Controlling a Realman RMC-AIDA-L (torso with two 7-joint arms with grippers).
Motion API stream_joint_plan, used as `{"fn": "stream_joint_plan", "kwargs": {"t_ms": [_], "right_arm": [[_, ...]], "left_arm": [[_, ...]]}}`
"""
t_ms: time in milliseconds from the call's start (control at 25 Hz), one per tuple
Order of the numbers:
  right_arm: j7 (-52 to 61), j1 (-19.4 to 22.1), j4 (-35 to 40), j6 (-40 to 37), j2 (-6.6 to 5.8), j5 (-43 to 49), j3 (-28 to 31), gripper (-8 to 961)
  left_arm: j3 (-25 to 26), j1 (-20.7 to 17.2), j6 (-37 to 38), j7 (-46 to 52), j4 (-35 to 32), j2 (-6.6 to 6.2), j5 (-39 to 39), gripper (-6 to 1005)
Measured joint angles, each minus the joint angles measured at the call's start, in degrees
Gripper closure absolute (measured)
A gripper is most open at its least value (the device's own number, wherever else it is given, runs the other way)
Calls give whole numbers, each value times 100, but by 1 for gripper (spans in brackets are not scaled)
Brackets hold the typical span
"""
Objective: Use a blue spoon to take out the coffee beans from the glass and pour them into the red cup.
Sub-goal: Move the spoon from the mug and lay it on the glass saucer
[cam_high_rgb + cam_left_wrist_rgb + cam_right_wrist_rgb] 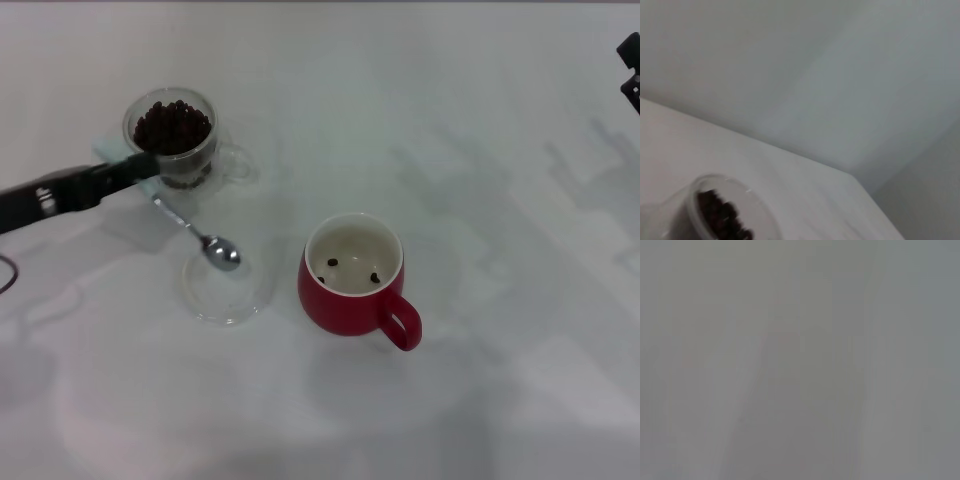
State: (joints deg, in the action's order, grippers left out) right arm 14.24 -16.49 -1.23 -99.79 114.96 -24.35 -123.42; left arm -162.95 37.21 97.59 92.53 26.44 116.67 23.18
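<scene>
The glass [172, 135], full of dark coffee beans [172, 126], stands at the back left; it also shows in the left wrist view [715, 215]. My left gripper [140, 165] reaches in from the left just in front of the glass and is shut on the pale handle of the blue spoon [190, 230]. The spoon slants down to the right, its empty metal bowl over the far rim of a flat clear dish [222, 295]. The red cup [350, 280] stands at the middle with three beans inside, its handle toward the front right. My right gripper [630, 75] is parked at the far right edge.
White tabletop all around. The flat clear dish lies between the glass and the red cup, close to the cup's left side. The right wrist view shows only a grey blur.
</scene>
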Motion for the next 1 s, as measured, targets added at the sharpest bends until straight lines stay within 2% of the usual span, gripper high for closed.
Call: {"fn": "stream_joint_plan", "kwargs": {"t_ms": [240, 640, 1000], "right_arm": [[28, 22, 43, 6, 0, -8, 4, 247], [35, 58, 122, 6, 0, -5, 3, 247], [36, 54, 123, 1, 0, -1, 3, 247]], "left_arm": [[0, -237, -31, -10, 13, 29, 103, 876], [0, -280, -283, 100, -10, 160, 31, 875], [-1, -300, -765, 126, -433, 165, 17, 875]]}}
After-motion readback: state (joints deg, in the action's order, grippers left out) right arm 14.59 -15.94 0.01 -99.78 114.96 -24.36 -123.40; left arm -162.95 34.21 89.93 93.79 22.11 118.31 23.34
